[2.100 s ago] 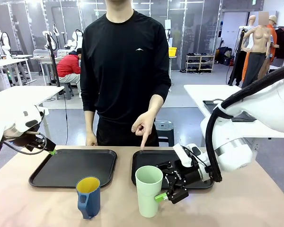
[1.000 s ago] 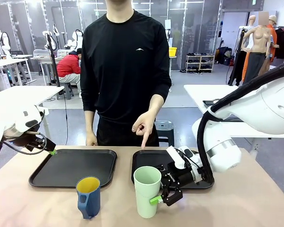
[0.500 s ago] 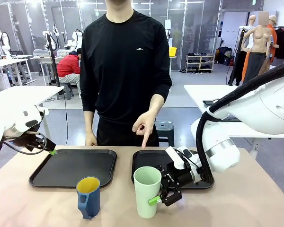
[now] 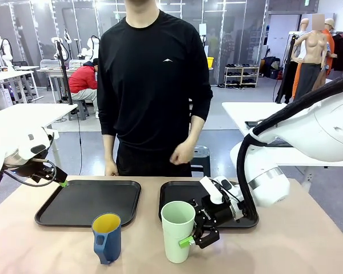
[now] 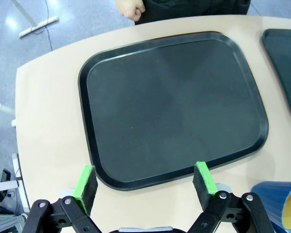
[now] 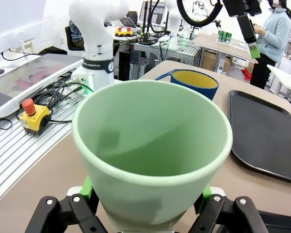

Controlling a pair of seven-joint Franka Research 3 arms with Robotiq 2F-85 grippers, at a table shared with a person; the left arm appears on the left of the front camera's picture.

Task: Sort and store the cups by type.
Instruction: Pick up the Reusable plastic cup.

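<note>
Drawing hand (image 4: 183,153) back from green cup (image 4: 178,230); clamping right gripper (image 4: 187,241) low on its seemingly light, stiff, slick wall; holding left gripper (image 5: 144,174) wide, well left of cup.

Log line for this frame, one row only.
right gripper: shut on mint-green tumbler | left gripper: open above left tray | blue mug: standing free beside tumbler
</note>
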